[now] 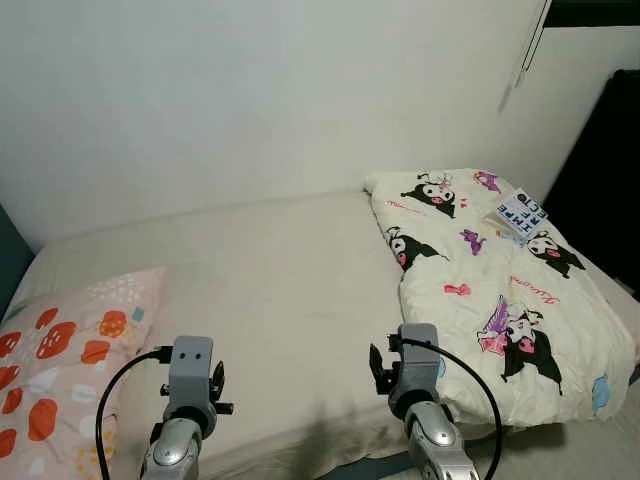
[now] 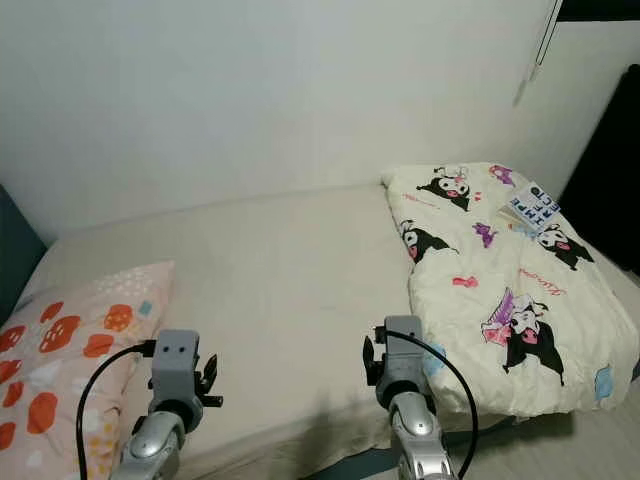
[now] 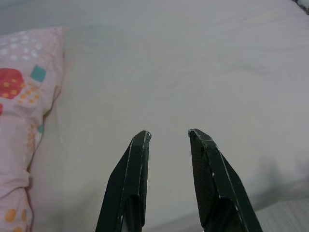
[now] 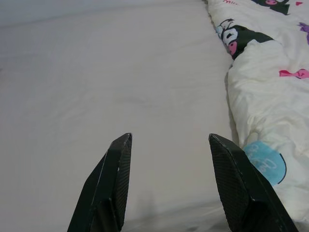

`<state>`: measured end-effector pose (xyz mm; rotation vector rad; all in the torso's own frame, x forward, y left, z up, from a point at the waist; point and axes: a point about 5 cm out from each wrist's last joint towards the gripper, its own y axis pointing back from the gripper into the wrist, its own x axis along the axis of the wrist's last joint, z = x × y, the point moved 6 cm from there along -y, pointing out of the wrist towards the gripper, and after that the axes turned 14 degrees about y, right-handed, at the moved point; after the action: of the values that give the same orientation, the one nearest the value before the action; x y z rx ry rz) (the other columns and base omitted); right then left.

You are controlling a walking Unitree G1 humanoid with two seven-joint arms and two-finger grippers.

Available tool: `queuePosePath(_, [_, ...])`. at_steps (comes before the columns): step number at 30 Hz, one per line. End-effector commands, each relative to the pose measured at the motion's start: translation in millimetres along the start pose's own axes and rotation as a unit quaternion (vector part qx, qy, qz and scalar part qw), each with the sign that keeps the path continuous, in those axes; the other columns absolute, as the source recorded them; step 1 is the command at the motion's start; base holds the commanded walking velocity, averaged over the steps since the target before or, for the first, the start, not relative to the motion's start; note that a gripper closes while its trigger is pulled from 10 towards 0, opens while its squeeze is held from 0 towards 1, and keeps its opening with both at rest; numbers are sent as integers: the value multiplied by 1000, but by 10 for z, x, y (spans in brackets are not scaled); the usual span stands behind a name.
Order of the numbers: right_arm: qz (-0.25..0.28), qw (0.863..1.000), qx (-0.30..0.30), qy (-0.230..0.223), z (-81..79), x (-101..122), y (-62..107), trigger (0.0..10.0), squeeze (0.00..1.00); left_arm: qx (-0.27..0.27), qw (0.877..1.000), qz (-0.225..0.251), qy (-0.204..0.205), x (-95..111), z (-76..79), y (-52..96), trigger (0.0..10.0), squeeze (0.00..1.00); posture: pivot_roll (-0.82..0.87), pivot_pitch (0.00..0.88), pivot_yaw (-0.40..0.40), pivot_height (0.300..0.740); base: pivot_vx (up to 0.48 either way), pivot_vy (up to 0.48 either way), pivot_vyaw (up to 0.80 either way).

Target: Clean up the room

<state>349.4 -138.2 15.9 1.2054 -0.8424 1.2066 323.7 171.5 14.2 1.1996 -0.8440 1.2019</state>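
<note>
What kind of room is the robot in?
Most likely a bedroom: there's a bed against the wall, a pink spotted pillow at one end and a folded cartoon quilt at the other.

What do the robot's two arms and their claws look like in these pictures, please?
Both arms are silver metal, each ending in a grey boxy wrist block with a black cable looping off it. The left arm has two small dark dots on its block. The left claw and right claw each have two long, tapering black fingers.
</note>
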Motion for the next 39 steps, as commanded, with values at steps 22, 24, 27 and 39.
queuePosePath(22, [-14,1000,3,8,41,-129,74,10000,0,-14,1000,-13,1,-119,69,61,10000,0,-18,0,-19,740,0,0,0])
queuePosePath(24, [-16,1000,5,9,34,-144,84,10000,0,-15,1000,-14,2,-126,76,66,10000,0,-19,0,-19,740,0,0,0])
queuePosePath(27, [-16,1000,5,9,30,-147,89,10000,0,-13,1000,-12,1,-122,72,66,10000,0,-21,0,-20,740,0,0,0])
queuePosePath(39, [-19,1000,0,7,59,-172,111,10000,0,-10,998,-46,35,-220,49,76,10000,0,-21,0,-13,740,0,0,0])
